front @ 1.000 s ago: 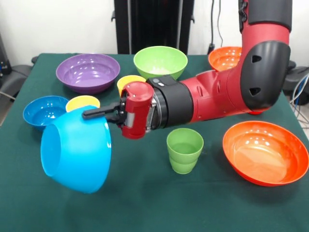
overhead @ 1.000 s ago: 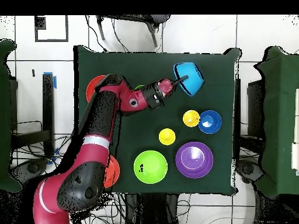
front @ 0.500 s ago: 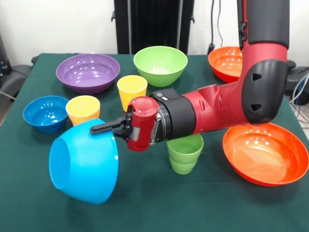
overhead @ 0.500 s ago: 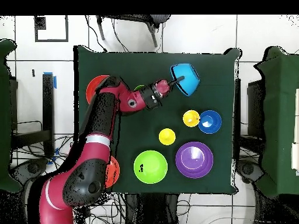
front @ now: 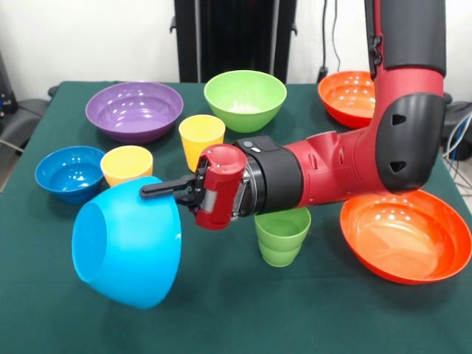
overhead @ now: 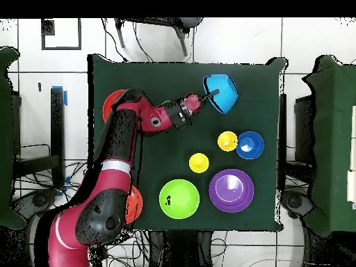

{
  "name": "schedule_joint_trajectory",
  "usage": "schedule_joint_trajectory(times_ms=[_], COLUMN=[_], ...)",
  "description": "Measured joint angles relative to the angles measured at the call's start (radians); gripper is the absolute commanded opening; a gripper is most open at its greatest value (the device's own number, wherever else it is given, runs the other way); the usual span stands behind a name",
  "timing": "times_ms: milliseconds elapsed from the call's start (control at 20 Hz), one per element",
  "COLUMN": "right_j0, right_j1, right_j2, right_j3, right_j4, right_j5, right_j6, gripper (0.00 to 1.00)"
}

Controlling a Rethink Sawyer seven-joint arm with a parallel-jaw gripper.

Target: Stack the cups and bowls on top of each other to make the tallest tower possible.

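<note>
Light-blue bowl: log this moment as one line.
gripper: shut on light-blue bowl | bowl: tipped on its side, rim pinched | tower: not started | green cup: upright beside arm

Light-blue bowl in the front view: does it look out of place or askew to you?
Yes. The light-blue bowl is tipped on its side, opening facing left in the front view, while the other bowls sit upright. The claw grips its rim, which explains the tilt. Whether it touches the table is unclear.

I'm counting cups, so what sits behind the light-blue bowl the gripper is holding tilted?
Behind the light-blue bowl stand a yellow cup and the small dark-blue bowl. The bowl covers the cup's lower part. The overhead view shows nothing else there.
</note>
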Motion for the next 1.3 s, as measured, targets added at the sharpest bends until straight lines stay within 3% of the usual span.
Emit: schedule_joint_trajectory(times_ms=[900,1300], right_j0=[-0.007,-0.007], right_j1=[0.027,0.026], right_j2=[-0.001,-0.008], right_j3=[-0.085,-0.081], right_j4=[0.003,0.065], right_j5=[0.002,0.002], right_j6=[0.000,0.000], gripper=[0.00,0.00])
